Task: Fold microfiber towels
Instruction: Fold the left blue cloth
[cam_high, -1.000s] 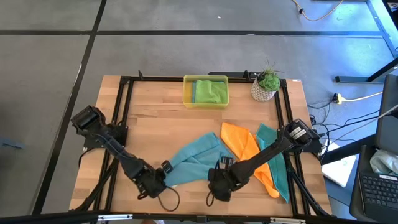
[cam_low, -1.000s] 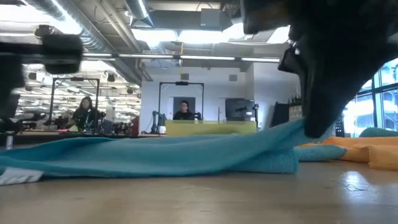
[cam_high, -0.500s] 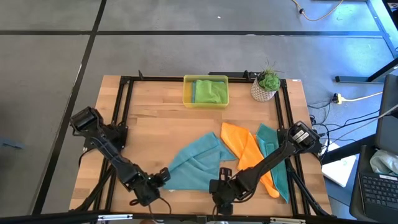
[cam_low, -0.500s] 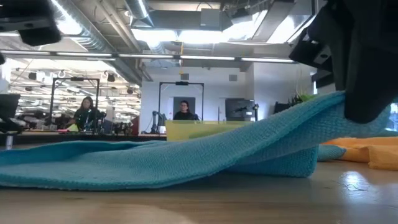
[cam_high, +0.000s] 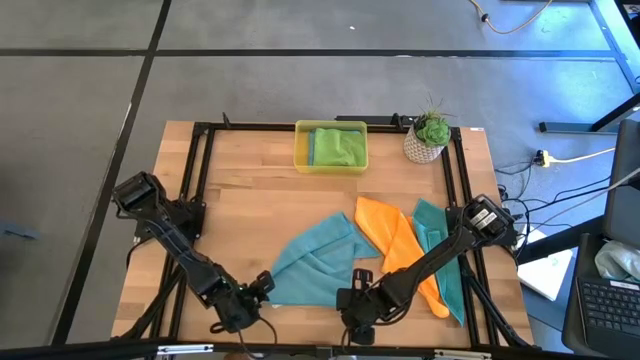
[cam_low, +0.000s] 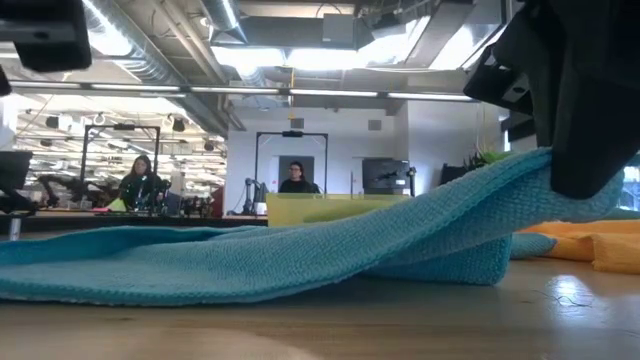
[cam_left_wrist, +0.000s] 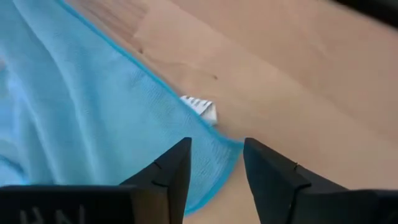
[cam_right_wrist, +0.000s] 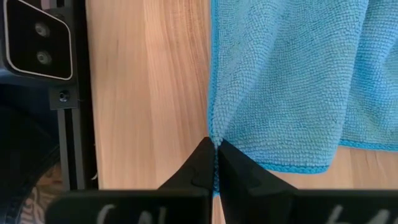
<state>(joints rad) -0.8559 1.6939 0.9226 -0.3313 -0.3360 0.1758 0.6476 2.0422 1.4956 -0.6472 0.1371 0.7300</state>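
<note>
Teal microfiber towel (cam_right_wrist: 292, 81), looped nap (rumpled), edge pinched by right end effector (cam_right_wrist: 215, 163)

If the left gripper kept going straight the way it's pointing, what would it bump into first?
Probably the teal towel. The left gripper is open, with the towel's corner between its fingers. Just past that lie the towel's white tag and the bare wooden table. Depth is hard to judge.

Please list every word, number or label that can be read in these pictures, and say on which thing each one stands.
"HN": raised letters on the body of the left hand, cut off at the picture's edge, so only partly readable.
White tag at the edge of the teal towel: printed lines, too small to read.
Body of the right hand: faint raised marks, too blurred to read.
No other text is visible.
</note>
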